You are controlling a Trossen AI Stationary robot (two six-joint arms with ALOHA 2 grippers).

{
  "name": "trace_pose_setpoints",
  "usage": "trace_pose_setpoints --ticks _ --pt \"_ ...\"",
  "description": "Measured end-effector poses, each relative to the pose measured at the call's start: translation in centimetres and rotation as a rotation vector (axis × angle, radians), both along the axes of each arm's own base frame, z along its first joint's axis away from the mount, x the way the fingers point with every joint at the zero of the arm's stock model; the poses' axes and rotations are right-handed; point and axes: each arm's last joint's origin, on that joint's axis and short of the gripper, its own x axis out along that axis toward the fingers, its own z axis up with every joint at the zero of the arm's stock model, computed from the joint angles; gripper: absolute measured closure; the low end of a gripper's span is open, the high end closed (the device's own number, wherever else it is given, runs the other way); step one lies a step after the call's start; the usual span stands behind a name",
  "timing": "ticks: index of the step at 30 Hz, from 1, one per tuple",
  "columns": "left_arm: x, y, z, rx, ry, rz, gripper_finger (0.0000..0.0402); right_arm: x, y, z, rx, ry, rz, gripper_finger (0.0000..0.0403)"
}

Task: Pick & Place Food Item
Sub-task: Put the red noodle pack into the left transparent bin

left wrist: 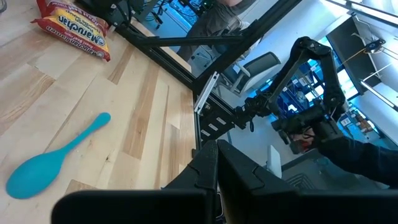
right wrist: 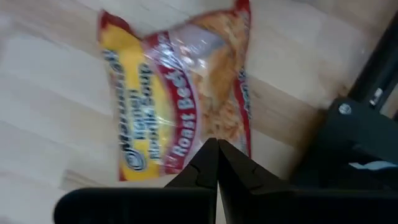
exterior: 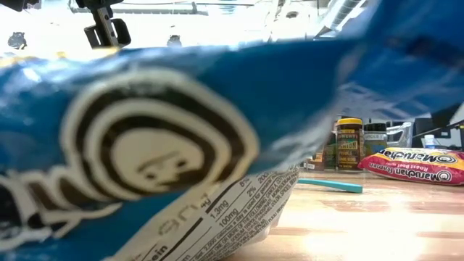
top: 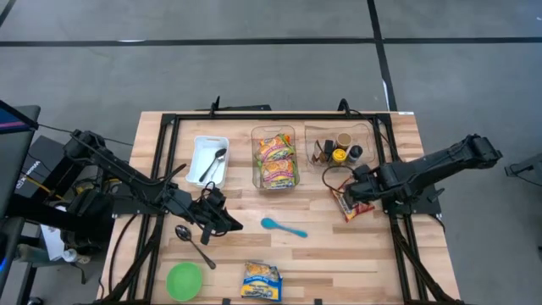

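A red and yellow ramen packet [top: 356, 208] lies flat on the table at the right. It also shows in the right wrist view [right wrist: 180, 93] and in the low view [exterior: 415, 165]. My right gripper [top: 354, 191] is shut, and its tips [right wrist: 217, 152] stand over one edge of the packet. A blue and yellow food packet [top: 261, 280] lies at the near edge and fills most of the low view [exterior: 145, 145]. My left gripper [top: 227, 224] is shut and empty [left wrist: 217, 162], left of a teal spoon [top: 284, 226]. My right gripper's shut fingertips [right wrist: 210, 163] point down over the ramen packet's edge [right wrist: 186, 146]. I cannot tell whether they touch it. The packet lies flat on the table.
At the far side stand a clear bin of ramen packets [top: 275, 159], a white tray holding a spoon [top: 209, 161], and a clear bin of spice bottles [top: 339, 149]. A metal spoon [top: 193, 244] and a green bowl [top: 185, 281] lie near left. A black frame [top: 165, 161] edges the table.
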Motion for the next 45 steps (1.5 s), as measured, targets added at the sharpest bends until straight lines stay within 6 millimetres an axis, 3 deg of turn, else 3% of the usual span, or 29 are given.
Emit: trace_pose_setpoints --ticks 5,21,32,45 --pt "0.0 0.0 0.0 0.000 0.000 -0.001 0.0402 -0.7 0.2 -1.4 0.001 0.044 -0.013 0.0403" --pt "0.0 0.0 0.0 0.000 0.000 -0.001 0.0402 -0.1 0.0 -1.4 -0.015 -0.002 -0.086 0.0403" --pt "0.0 0.0 0.0 0.000 0.000 -0.001 0.0402 0.1 -0.4 -1.5 -0.014 0.007 -0.007 0.0403" --pt "0.0 0.0 0.0 0.000 0.001 -0.004 0.0402 2.5 0.2 -4.8 0.040 0.054 0.066 0.0403"
